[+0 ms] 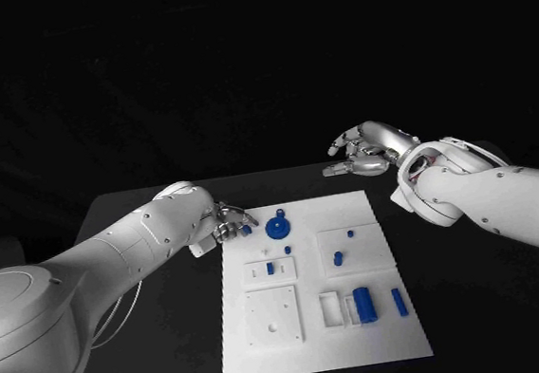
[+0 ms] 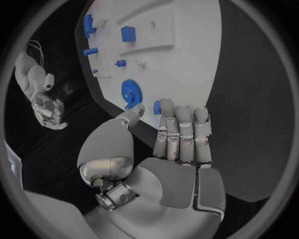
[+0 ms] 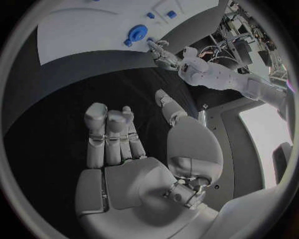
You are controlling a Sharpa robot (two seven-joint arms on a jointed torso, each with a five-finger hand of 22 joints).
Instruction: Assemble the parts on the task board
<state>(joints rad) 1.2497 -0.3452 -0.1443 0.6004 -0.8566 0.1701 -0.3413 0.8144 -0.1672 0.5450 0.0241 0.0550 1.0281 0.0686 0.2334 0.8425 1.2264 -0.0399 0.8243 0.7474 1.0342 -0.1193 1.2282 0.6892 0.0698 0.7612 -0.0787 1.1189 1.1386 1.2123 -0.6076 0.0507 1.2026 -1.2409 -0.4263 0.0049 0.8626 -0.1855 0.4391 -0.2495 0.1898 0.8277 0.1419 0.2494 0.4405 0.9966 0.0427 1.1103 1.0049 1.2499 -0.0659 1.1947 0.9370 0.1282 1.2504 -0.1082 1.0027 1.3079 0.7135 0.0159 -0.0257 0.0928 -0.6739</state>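
The white task board [image 1: 326, 350] lies mid-table with several blue parts on it. A blue gear [image 1: 278, 228] sits near its far edge. My left hand [image 1: 230, 220] reaches over the far left corner, fingers partly curled. A small blue piece [image 2: 156, 107] lies between its thumb and fingertips, beside the gear [image 2: 130, 93]; no grip on it shows. My right hand [image 1: 368, 150] hovers over the black table beyond the far right corner, fingers apart and holding nothing. A blue cylinder [image 1: 366, 303] and a blue bar [image 1: 399, 300] lie near the front right.
Raised white blocks [image 1: 274, 315] with recesses stand on the board's near half. More small blue pieces [image 1: 339, 256] sit around the board's middle. Black table [image 1: 483, 306] surrounds the board on both sides.
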